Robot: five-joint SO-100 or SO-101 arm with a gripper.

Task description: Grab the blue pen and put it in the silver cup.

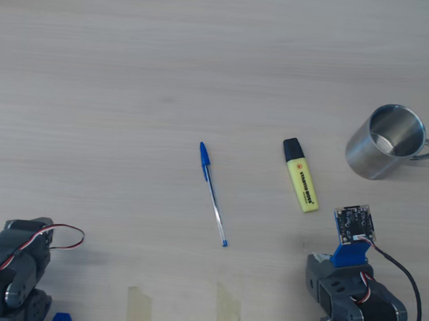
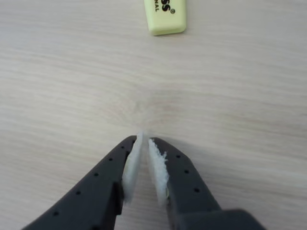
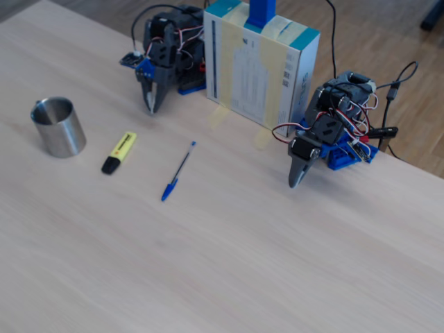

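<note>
Blue pen (image 1: 213,193) flat at frame centre, silver cup (image 1: 385,141) upper right; my fingers (image 2: 144,139) clenched empty above desk (image 2: 72,72).

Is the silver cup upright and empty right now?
Upright and empty: the silver cup stands on its base with its mouth up, and the overhead view shows only bare steel inside. The blue pen lies on the table.

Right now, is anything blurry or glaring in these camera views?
Wrist view: the pincer looks soft up close, with the yellow highlighter cut off at the top. Overhead view: the silver cup shows bright reflections inside. Fixed view: even light, and the blue pen is sharp.
</note>
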